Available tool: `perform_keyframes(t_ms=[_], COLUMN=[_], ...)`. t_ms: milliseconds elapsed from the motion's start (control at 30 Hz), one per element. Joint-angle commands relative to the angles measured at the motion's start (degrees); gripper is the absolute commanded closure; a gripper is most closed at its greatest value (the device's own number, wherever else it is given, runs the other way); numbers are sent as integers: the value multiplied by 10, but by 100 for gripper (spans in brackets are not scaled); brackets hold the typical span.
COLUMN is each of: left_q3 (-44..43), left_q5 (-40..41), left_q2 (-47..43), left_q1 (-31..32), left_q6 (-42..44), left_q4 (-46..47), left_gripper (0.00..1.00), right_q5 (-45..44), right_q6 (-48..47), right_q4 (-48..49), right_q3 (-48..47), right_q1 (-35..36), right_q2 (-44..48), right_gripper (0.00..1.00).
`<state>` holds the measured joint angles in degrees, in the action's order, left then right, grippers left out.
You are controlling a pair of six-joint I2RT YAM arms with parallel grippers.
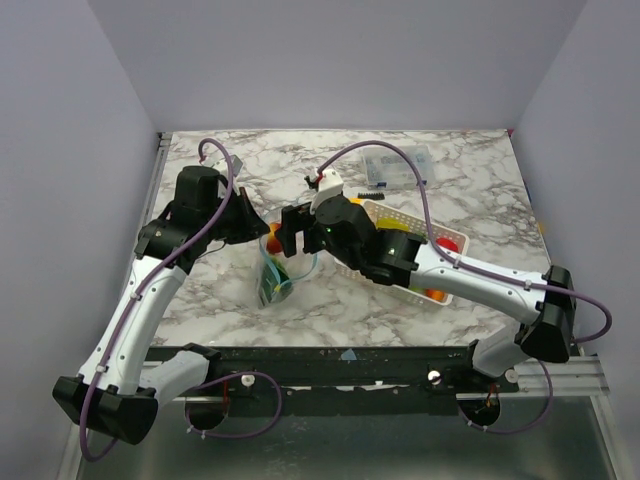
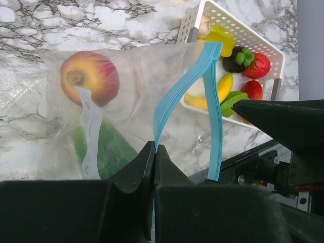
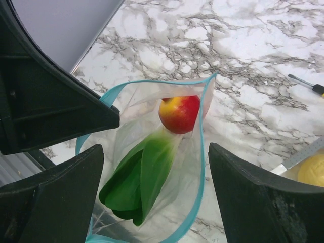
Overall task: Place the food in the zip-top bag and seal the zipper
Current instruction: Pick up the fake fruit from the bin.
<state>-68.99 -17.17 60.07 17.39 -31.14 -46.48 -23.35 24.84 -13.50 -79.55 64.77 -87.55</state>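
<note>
The zip-top bag (image 1: 278, 268) sits on the marble table (image 1: 460, 170) between the two arms, with its mouth open and turned up. From the right wrist view, the light-blue zipper (image 3: 202, 152) runs in a loop around the opening. Two pieces of food are already inside: a red-and-yellow apple-like fruit (image 3: 179, 112) and, next to it, a green leafy vegetable (image 3: 142, 177).

The left gripper (image 2: 154, 149) has its fingers closed tight on the bag's edge, right at the blue strip. The right gripper (image 3: 154, 152) hangs over the mouth with its fingers spread wide, gripping nothing.

Just beside the bag, on the robot's right, is a white slotted basket (image 2: 243, 35) that holds more food:
- a yellow pepper-like piece (image 2: 220, 38)
- a dark purple fruit with a green cap (image 2: 240, 58)
- a red strawberry (image 2: 259, 66)
- a banana (image 2: 223, 88)
- another red piece (image 2: 253, 90)
- a green piece (image 2: 230, 101)

A clear lidded box (image 1: 395, 165) stands near the back of the table, well away from the bag.
</note>
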Motion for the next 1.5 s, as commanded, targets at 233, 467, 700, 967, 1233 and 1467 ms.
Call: perform_keyframes(t_ms=[233, 467, 700, 967, 1233, 1467], left_q3=[-10, -12, -4, 5, 6, 10], left_q5=[0, -9, -15, -17, -18, -19], left_q2=[13, 23, 25, 16, 10, 6], left_q1=[3, 3, 3, 3, 3, 3], left_q6=[2, 1, -4, -9, -6, -3], left_q4=[3, 11, 18, 17, 13, 13], left_gripper=[100, 100, 100, 100, 100, 100], right_q5=[-127, -214, -164, -93, -105, -93], right_q6=[5, 84, 213, 402, 592, 606], right_q4=[-64, -122, -212, -214, -346, -344], right_q3=[104, 206, 247, 261, 168, 159], right_q1=[0, -34, -142, -195, -198, -199], right_q2=[145, 232, 223, 177, 43, -9], right_gripper=[7, 0, 0, 0, 1, 10])
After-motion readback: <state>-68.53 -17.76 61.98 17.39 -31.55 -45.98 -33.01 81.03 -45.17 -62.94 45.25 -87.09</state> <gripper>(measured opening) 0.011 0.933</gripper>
